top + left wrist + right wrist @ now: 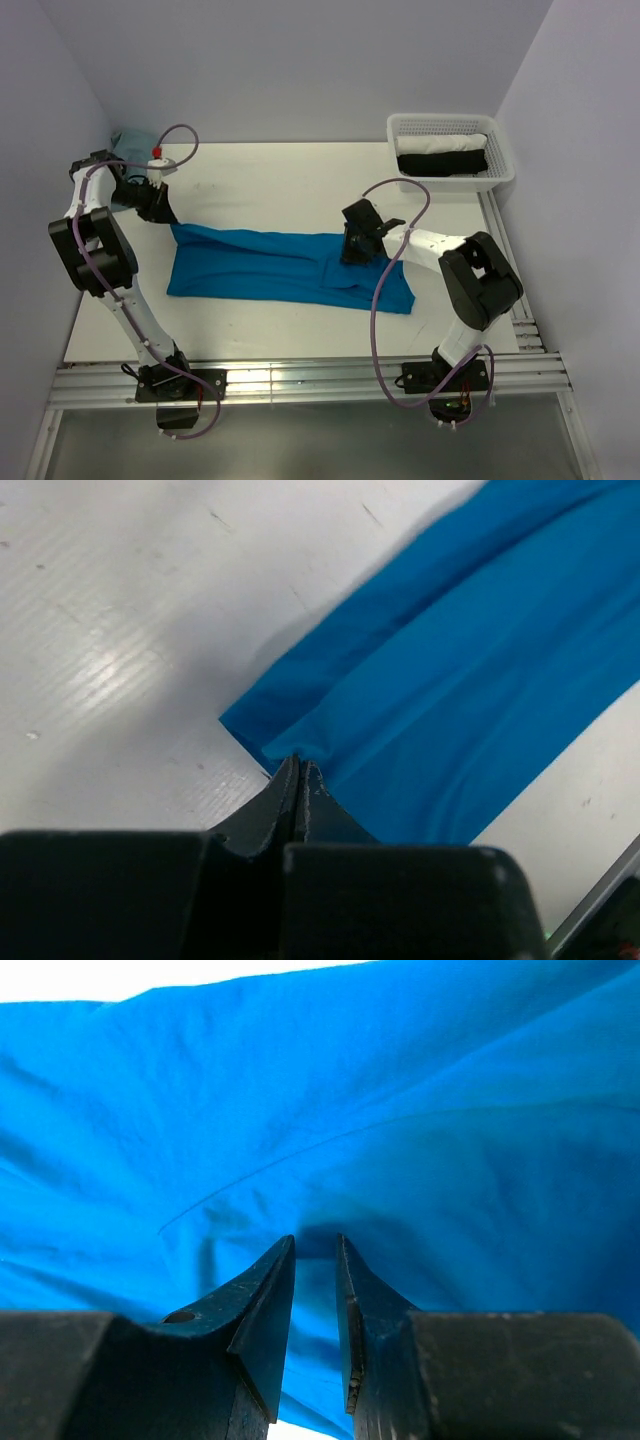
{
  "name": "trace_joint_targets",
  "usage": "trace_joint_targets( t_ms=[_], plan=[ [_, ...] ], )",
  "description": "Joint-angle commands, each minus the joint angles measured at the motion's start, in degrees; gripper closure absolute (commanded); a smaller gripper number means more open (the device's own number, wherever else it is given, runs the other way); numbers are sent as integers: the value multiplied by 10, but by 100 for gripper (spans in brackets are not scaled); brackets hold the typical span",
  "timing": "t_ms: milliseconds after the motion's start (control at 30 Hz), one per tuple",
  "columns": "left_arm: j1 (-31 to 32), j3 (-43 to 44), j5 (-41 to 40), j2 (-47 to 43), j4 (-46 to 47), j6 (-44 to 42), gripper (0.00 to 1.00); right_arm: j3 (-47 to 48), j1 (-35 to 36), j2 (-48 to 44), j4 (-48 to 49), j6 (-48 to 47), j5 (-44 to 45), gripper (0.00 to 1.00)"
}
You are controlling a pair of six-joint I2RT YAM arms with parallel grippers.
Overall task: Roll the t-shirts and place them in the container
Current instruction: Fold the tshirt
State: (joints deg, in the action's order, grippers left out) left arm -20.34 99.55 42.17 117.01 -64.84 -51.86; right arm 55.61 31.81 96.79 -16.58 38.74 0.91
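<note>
Pinched shut with left gripper (298,763) on upper-left corner of t-shirt (280,265), stretched long left to right across mid-frame. Lowered toward its right end with part-open right gripper (315,1244), gripping nothing evident.

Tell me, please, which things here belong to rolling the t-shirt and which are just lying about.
In the job:
blue t-shirt
left end effector, shut on its corner
right end effector, over the cloth

Lying about:
white mesh basket holding a white roll and a black roll
pale blue bundle, far left corner
</note>
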Motion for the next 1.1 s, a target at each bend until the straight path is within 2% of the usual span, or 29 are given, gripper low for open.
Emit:
trace_joint_targets(
  t_ms=[0,100,200,333,433,600,667,767,933,1067],
  plan=[
    [-1,-17,17,-1,-74,-108,100,-11,-3,-18,13,5,9,69],
    [0,-46,-1,-8,-83,-133,97,-14,-3,-21,14,5,8,69],
    [3,-70,-27,-12,-86,-149,89,-15,-3,-25,14,5,4,69],
    [7,-104,-63,-20,-71,-150,78,-19,-3,-34,14,5,1,69],
    [7,-136,-89,-35,-64,-156,75,-22,-3,-39,12,3,3,69],
    [7,-174,-122,-65,-27,-149,65,-21,-4,-36,12,0,4,69],
    [5,-168,-112,-64,-29,-144,59,-18,-4,-34,10,0,4,69],
    [-9,-127,-80,-50,-68,-153,59,-20,-3,-36,11,0,5,69],
    [-37,-48,-13,-6,-120,-118,52,-10,-4,-35,11,-1,1,69],
    [-36,-59,-4,-6,-87,-69,47,-3,-4,-40,13,1,-5,69]
  ],
)
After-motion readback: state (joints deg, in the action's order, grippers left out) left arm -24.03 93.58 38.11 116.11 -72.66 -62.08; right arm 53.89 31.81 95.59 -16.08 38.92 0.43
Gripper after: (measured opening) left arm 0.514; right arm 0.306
